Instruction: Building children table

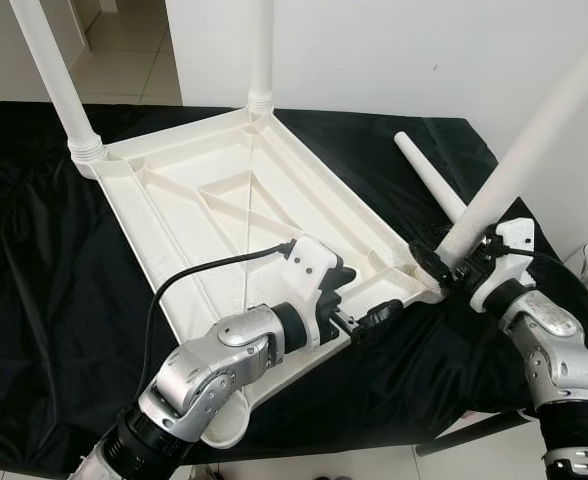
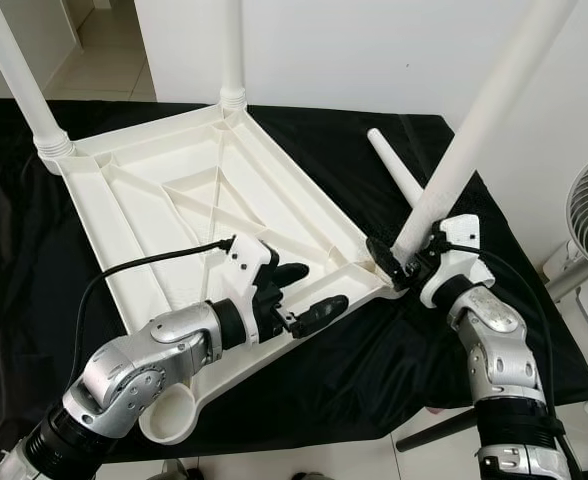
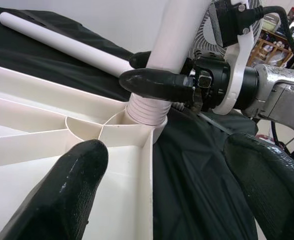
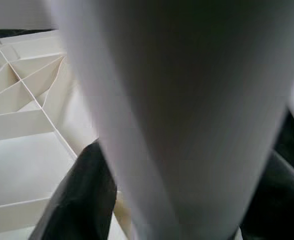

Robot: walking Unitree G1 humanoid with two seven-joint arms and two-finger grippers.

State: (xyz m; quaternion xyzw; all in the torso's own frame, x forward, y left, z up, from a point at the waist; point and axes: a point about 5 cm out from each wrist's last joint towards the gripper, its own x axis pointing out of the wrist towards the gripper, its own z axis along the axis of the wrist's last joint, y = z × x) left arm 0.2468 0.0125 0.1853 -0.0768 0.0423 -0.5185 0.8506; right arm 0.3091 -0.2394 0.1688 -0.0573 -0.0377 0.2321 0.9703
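Upturned white tabletop (image 1: 204, 215) laid on black cloth (image 1: 34, 300), left gripper (image 1: 359, 318) stretched low over its near edge, fingers spread and empty, right gripper (image 1: 452, 262) bent inward, clamped round a tilted table leg (image 1: 534, 135) at the corner socket, loose leg (image 1: 429, 180) lying behind.

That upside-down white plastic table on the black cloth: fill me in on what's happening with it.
The robot is fitting legs to the upside-down white plastic tabletop, which lies on the black-clothed table. Two white tube legs already stand in the far corners. The right gripper is shut on a third white tube leg, its threaded end at the near right corner socket, leaning. The left gripper is open at the tabletop's near edge. A fourth loose white leg lies on the cloth.
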